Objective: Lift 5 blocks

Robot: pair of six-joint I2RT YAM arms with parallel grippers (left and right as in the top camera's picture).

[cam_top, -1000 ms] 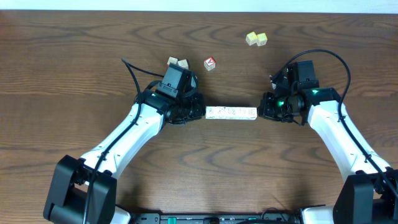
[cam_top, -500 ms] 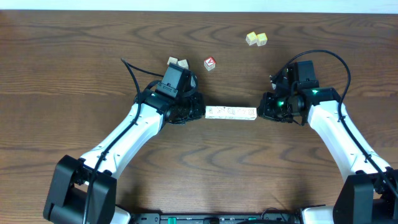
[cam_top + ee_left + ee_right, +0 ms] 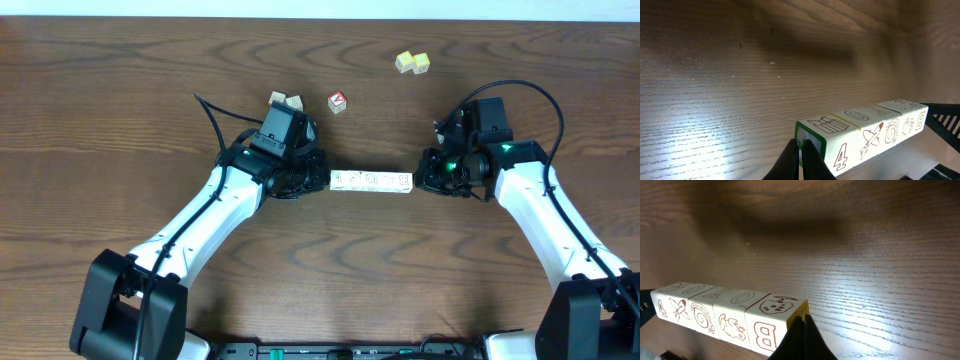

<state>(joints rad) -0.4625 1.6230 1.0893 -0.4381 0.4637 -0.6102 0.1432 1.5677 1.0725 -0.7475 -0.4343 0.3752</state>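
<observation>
The left gripper (image 3: 318, 180) has its jaws closed together, with no gap between the fingers (image 3: 801, 159). The joined tips press flat against the green-edged left end face of the row of blocks (image 3: 371, 181). The row lies end to end at the middle of the table (image 3: 100, 120), its faces printed with a 4, a plane, letters and small figures. The right gripper (image 3: 422, 180) is likewise pinched together, its tips (image 3: 802, 336) set against the yellow-edged right end, beside a block marked B.

The row is squeezed between the two grippers. Whether it is off the wood, I cannot tell.

Towards the far edge, two pale cubes (image 3: 285, 100) are partly hidden by the left wrist. A red-and-white cube (image 3: 338, 101) and two yellow cubes (image 3: 412, 63) sit apart.
</observation>
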